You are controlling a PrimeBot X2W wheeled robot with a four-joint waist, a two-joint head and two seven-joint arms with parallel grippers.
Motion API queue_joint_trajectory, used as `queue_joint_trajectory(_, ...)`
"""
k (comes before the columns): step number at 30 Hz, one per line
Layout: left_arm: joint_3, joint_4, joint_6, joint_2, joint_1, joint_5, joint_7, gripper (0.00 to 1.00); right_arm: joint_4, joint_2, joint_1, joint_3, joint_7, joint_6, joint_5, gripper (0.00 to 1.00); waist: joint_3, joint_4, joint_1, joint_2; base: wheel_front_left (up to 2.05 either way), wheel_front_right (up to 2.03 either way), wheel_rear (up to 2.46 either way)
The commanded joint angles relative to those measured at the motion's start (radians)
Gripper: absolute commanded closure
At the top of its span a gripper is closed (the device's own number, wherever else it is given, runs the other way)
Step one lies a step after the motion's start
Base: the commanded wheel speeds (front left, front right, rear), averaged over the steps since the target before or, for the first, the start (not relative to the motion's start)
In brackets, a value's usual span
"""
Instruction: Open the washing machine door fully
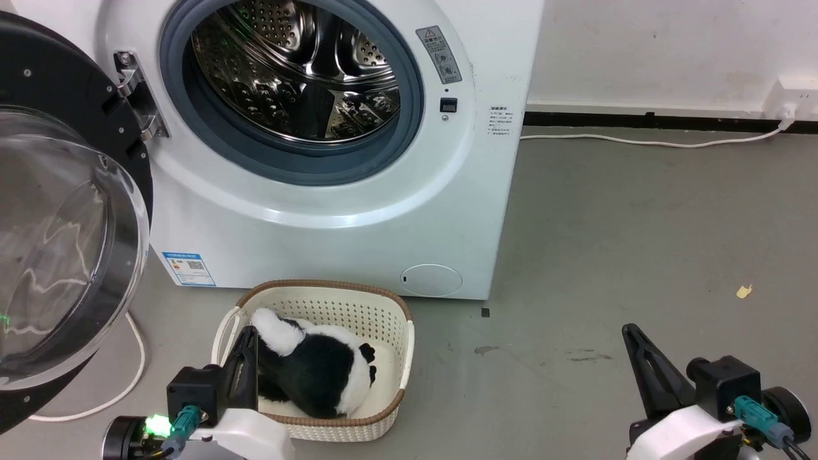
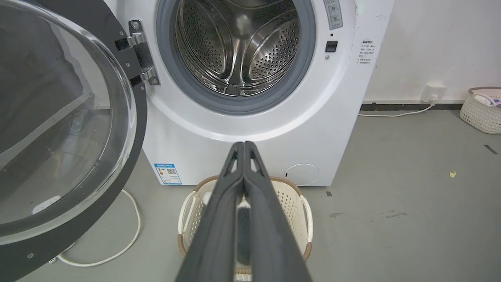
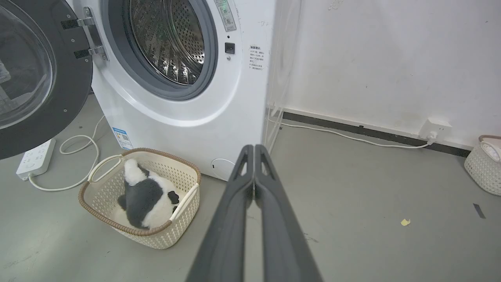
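The white washing machine [image 1: 332, 223] [image 2: 250, 129] [image 3: 188, 98] stands against the wall with its steel drum [image 1: 294, 70] exposed. Its round black washing machine door [image 1: 57, 217] [image 2: 58, 129] [image 3: 35, 78], with the clear glass bowl, hangs swung wide to the left on its hinge [image 1: 137, 96]. My left gripper [image 1: 246, 335] [image 2: 244, 145] is shut and empty, low at the front, over the near-left rim of a basket. My right gripper [image 1: 629, 331] [image 3: 254, 148] is shut and empty too, low at the right above bare floor. Neither touches the door.
A cream perforated basket [image 1: 390, 319] [image 3: 105, 188] holding a black-and-white plush toy [image 1: 319, 370] sits on the floor before the machine. A white cable [image 1: 131, 377] and power strip [image 3: 35, 158] lie under the door. Another basket [image 2: 481, 109] stands far right by the wall.
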Motion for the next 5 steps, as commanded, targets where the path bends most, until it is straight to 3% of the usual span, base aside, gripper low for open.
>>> queue_joint_trajectory(1, 0.007, -0.005, -0.003, -0.001, -0.017, 0.011, 0.005, 1.0, -0.002, 0.005, -0.021, 0.001, 0.006, 0.001, -0.01, 1.0, 0.0, -0.001, 0.0, 0.0, 0.0, 0.0, 0.0)
queue_joint_trajectory(5, 0.011, -0.008, -0.005, -0.002, -0.019, 0.016, 0.013, 1.0, -0.002, 0.005, -0.024, 0.001, 0.014, 0.001, -0.013, 1.0, 0.0, -0.003, 0.0, 0.0, 0.0, 0.0, 0.0)
